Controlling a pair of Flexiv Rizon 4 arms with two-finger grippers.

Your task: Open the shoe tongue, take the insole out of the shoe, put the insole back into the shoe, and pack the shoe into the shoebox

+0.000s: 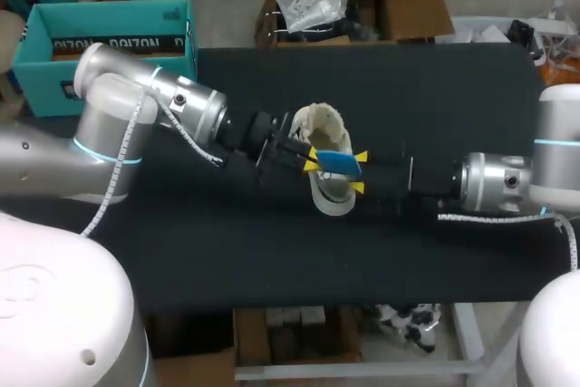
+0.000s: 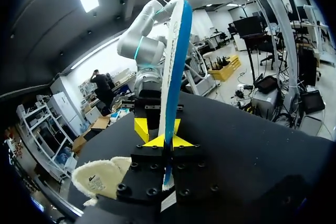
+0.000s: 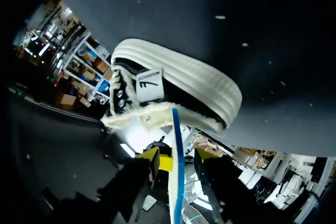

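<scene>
Both my grippers meet above the middle of the table (image 1: pixel 272 251), over the shoe (image 1: pixel 324 126), and the insole (image 1: pixel 337 163) runs from one to the other just above the shoe's opening. My left gripper (image 1: pixel 312 160) has one end clamped. In the left wrist view the insole stands edge-on between its two yellow tips, pinched on both faces. My right gripper (image 1: pixel 359 172) is at the other end with its fingers spread. In the right wrist view one yellow fingertip (image 3: pixel 156 158) lies against the insole and a dark gap shows at the other, so it has no grip.

The insole is a thin, flat, long strip, blue on one face and white on the other. The shoe stands on the table on a thick cream rubber sole with ribbed lines. Its upper is dark, with round metal eyelets and cream fleece spilling over the collar. A small white label (image 3: pixel 148 83) with dark print sits on its side, and the fleece seen beside my left gripper carries a small dark printed mark.

The table is matte black, flecked with pale lint. A teal cardboard box (image 1: pixel 109 43) with white lettering stands open by the far left corner.
</scene>
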